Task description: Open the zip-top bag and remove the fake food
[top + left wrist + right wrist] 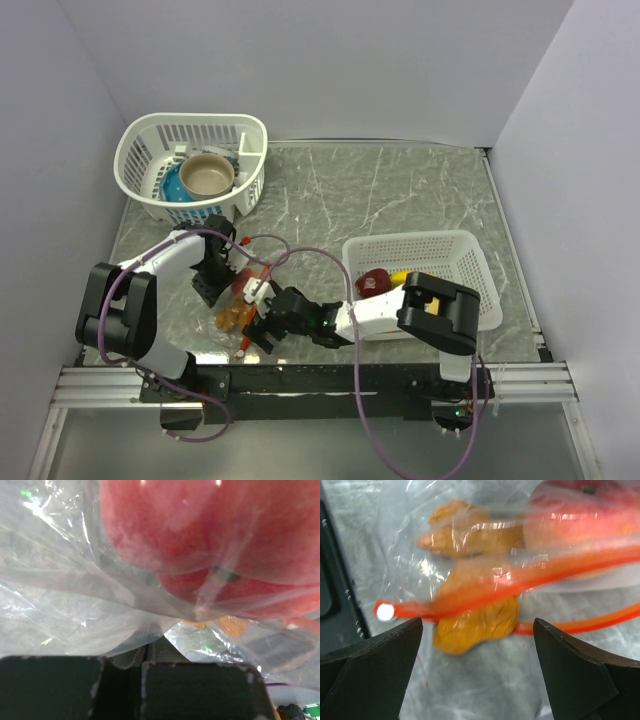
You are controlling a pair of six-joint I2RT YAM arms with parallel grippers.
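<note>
Zip-top bag [485, 587] ahead of spread right fingers [370, 670]

This looks like a robotics lab test booth. Plain white walls [350, 60] box in a marble-patterned tabletop [400, 190], and a metal rail [100, 388] carries cabled robot arms [120, 315].

Overhead; wrist views close on bag [75, 595]

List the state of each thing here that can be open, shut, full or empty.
zip-top bag, seems partly open, fake food inside
left tool, shut on the bag's film
right tool, open over the bag
square basket, holds food pieces
round basket, holds a bowl
</note>
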